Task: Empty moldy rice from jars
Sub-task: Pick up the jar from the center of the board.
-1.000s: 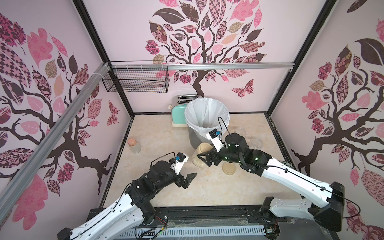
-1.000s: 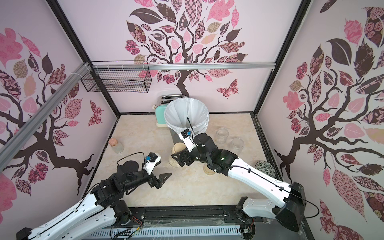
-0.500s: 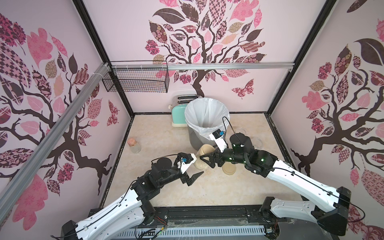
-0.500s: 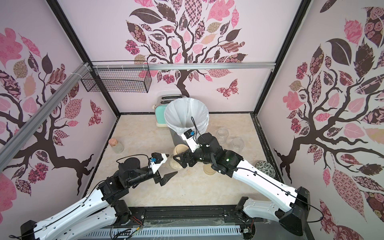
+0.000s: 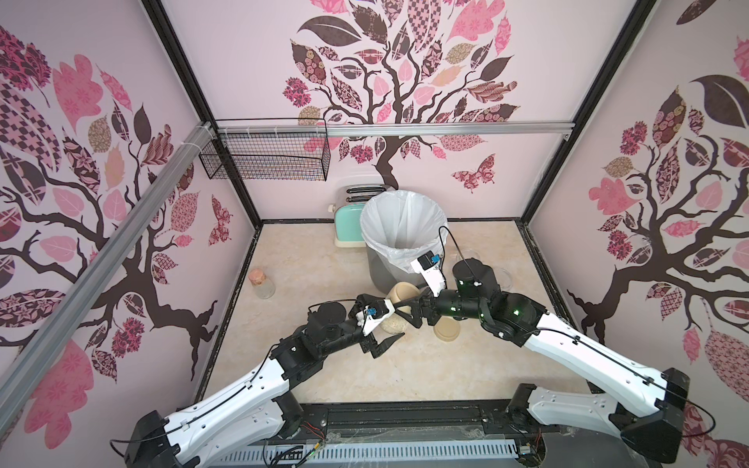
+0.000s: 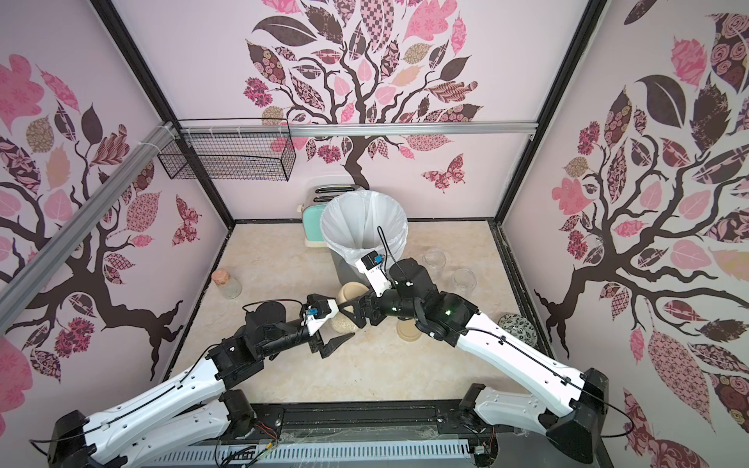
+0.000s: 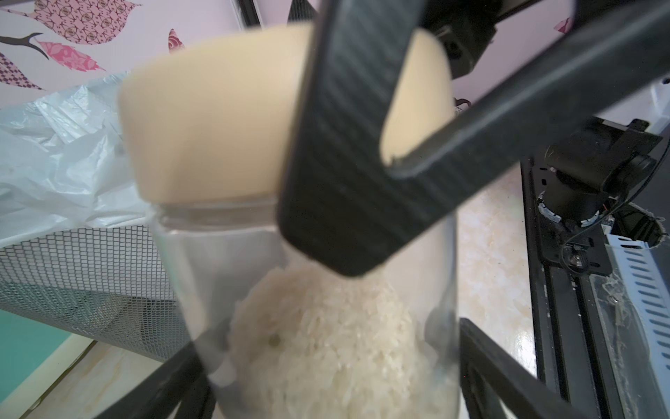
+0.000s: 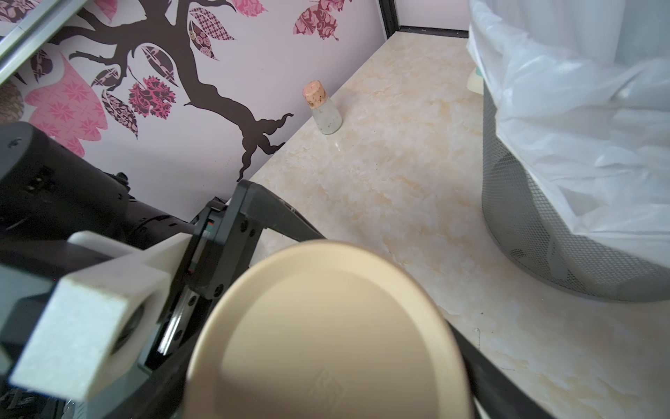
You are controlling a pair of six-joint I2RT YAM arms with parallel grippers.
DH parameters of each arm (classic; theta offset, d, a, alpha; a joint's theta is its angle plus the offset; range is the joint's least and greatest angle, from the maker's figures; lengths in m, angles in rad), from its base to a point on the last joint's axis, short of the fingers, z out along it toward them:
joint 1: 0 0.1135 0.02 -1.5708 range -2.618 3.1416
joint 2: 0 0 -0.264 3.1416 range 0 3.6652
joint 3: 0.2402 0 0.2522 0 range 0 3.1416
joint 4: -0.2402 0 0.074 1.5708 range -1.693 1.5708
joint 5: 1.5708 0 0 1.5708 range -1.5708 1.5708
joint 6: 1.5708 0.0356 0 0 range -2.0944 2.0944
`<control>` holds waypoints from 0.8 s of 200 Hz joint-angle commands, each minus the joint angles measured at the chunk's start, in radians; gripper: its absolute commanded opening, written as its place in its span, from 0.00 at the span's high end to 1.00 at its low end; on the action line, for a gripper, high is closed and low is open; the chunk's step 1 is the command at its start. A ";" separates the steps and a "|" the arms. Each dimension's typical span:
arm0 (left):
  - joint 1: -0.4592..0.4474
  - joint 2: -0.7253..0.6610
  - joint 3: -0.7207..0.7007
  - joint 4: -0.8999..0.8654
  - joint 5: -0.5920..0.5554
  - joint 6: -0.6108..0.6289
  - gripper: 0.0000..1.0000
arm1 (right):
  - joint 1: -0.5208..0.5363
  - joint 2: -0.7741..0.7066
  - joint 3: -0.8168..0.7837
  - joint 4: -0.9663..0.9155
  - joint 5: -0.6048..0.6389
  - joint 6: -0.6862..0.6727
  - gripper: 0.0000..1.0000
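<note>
The right claw [image 5: 405, 311] is clamped on the lid [image 5: 401, 292] of a jar [image 7: 217, 261], which is tilted just in front of the bin [image 5: 379, 269]. The left claw [image 5: 387, 326] has its jaws spread to either side of the glass body; contact cannot be confirmed. The rice [image 7: 326, 344] lies banked in the jar's lower part. A loose lid [image 5: 446, 328] lies on the floor near the right claw. An empty jar [image 6: 434, 259] and a second empty jar [image 6: 463, 279] stand uncapped, right of the bin.
</note>
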 commanded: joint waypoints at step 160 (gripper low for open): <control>-0.003 0.052 0.051 0.223 -0.055 -0.051 0.06 | -0.015 -0.092 -0.050 0.171 -0.046 0.099 0.33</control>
